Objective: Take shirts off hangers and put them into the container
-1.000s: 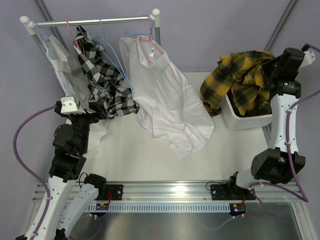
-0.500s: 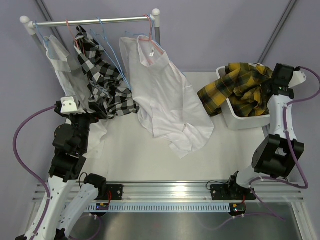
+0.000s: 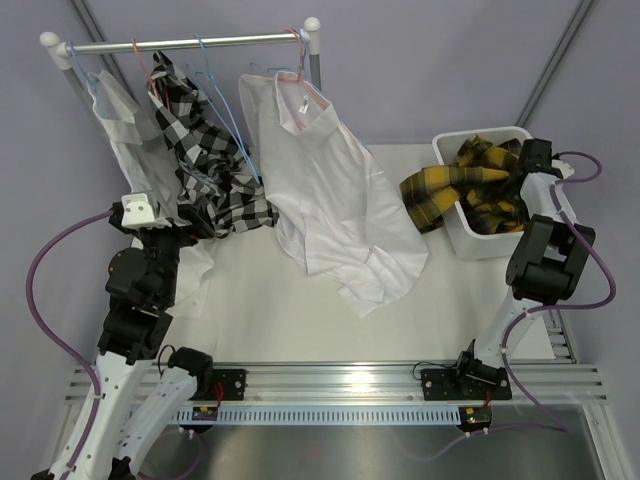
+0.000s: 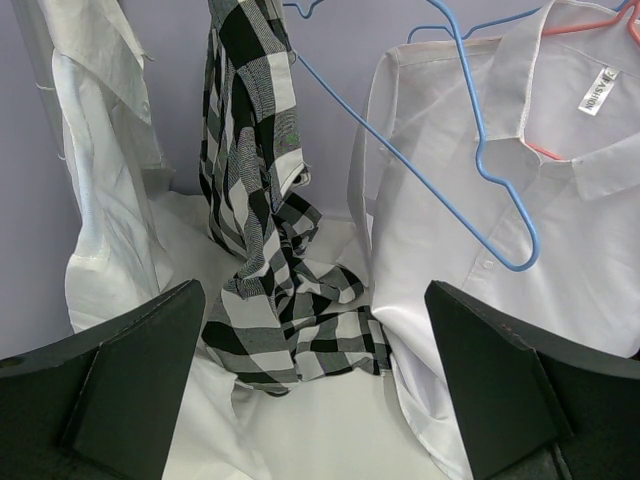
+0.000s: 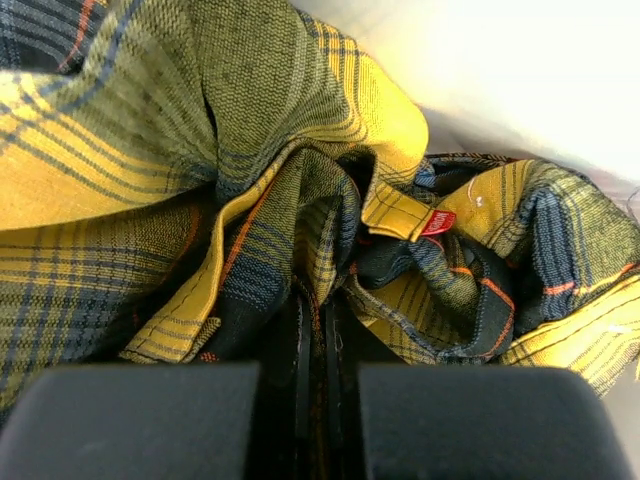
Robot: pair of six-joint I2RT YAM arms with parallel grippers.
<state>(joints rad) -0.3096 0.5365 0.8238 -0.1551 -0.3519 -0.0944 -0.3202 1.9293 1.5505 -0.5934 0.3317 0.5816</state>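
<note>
Shirt (image 3: 440,190), clamped in right pincer (image 5: 318,335), has dropped into container (image 3: 482,246); left pincer (image 4: 312,310) gapes apart.

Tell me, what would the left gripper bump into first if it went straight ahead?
Probably the black-white checked shirt heaped ahead of the left gripper, though depth is hard to judge.

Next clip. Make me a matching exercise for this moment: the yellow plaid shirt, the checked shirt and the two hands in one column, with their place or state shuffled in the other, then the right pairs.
1. yellow plaid shirt
2. checked shirt
3. left hand
4. right hand

A. open, holding nothing
B. partly in the container, partly draped over its rim
C. shut on yellow cloth
D. hangs from the rail, lower end on the table

Pairs: 1-B, 2-D, 3-A, 4-C
</note>
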